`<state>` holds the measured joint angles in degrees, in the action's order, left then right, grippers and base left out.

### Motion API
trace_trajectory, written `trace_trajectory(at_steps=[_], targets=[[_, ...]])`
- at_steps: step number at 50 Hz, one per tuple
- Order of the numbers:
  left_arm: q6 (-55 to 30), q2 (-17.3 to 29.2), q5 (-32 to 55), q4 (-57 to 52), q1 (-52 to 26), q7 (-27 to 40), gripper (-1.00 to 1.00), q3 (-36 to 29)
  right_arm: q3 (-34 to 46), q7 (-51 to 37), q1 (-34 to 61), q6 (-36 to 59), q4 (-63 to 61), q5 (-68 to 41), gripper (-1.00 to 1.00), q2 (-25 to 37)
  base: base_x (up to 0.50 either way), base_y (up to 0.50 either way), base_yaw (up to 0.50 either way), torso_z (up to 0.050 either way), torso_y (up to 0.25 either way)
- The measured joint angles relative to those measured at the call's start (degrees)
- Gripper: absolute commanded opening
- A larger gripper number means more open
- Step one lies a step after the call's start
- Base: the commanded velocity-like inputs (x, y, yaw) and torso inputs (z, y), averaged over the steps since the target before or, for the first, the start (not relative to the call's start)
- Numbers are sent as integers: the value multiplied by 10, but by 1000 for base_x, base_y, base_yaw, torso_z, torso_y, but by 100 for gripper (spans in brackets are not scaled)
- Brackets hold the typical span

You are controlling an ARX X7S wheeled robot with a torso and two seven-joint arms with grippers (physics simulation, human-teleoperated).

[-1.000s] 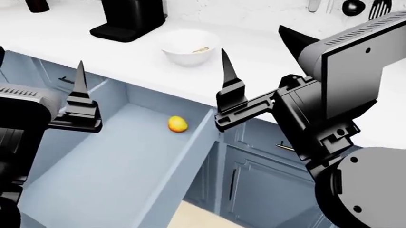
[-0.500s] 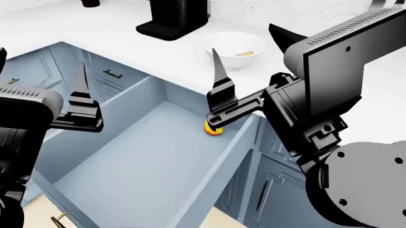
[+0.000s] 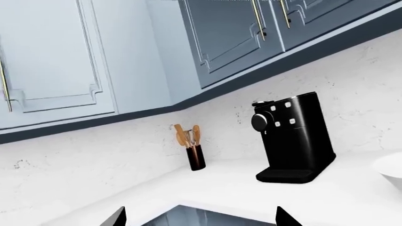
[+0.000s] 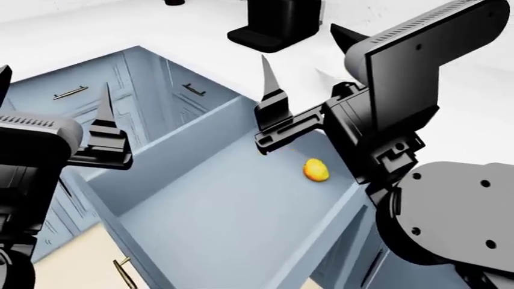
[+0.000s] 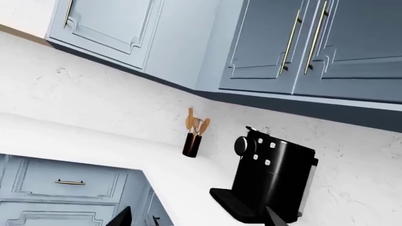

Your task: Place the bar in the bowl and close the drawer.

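Observation:
The drawer (image 4: 186, 139) stands pulled wide open below the white counter, its pale-blue floor showing. The bar is not in view. In the head view the bowl is hidden behind my right arm; only a white rim of the bowl (image 3: 392, 170) shows at the edge of the left wrist view, beside the coffee machine. My left gripper (image 4: 53, 96) is open and empty above the drawer's left side. My right gripper (image 4: 299, 45) is open and empty above the drawer's far right corner. Both wrist views show only spread fingertips (image 3: 119, 217) (image 5: 123, 217), nothing between them.
A round yellow-orange fruit (image 4: 316, 170) lies on the drawer floor near its right wall. A black coffee machine (image 4: 277, 24) (image 3: 293, 136) (image 5: 271, 179) stands on the counter (image 4: 72, 36). A black utensil holder (image 3: 196, 157) (image 5: 191, 143) stands by the wall. Panelled cabinet doors (image 4: 72, 96) stand left of the drawer.
The head view has swung left: the counter, coffee machine and fruit have slid to the right, and the bowl has gone behind my right arm. Both grippers stay open.

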<state>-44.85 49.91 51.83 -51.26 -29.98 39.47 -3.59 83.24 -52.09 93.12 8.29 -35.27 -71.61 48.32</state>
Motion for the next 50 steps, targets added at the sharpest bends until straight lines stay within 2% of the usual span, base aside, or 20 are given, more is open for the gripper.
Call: trace_trajectory(at_steps=[31, 50], targets=[[10, 2, -11, 2, 7, -1, 100, -6, 1, 12, -3, 11, 13, -1, 100, -13, 55, 61, 500, 0, 0], [18, 4, -17, 4, 14, -1, 100, -8, 1, 49, 21, 39, 67, -15, 100, -38, 46, 70, 500, 0, 0]])
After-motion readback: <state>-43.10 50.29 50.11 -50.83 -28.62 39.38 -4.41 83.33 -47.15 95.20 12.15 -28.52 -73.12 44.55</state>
